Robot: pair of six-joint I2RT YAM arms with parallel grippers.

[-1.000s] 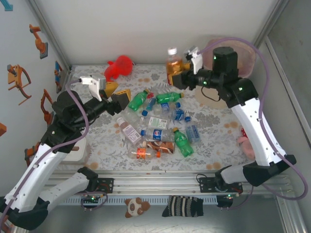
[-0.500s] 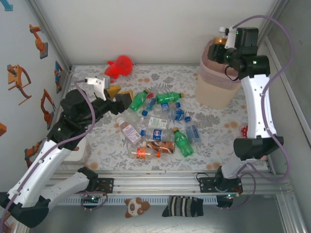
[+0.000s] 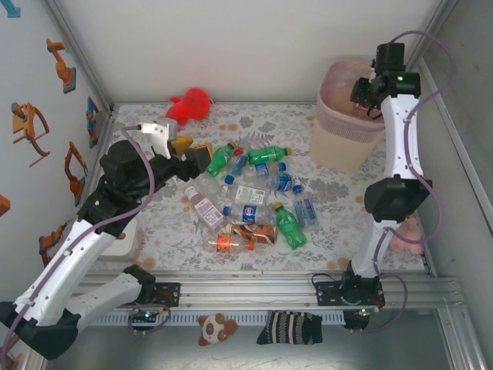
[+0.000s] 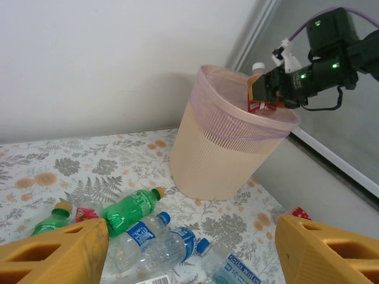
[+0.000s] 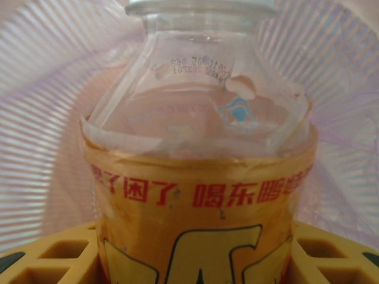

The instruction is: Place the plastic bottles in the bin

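Right wrist view showed my right hand [image 5: 195,257] clamped on an orange-labelled bottle [image 5: 198,177] over the bin [image 4: 219,160]; letting go seemed next. My left hand [image 3: 191,148] hung open, empty.

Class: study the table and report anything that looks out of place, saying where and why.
A red plush toy lies at the far edge of the table, behind the scattered plastic bottles; it is no bottle.

Orange-labelled bottle [image 5: 195,177] upright over the beige bin [image 3: 339,150] — other bottles [image 3: 290,227] strewn nearby.
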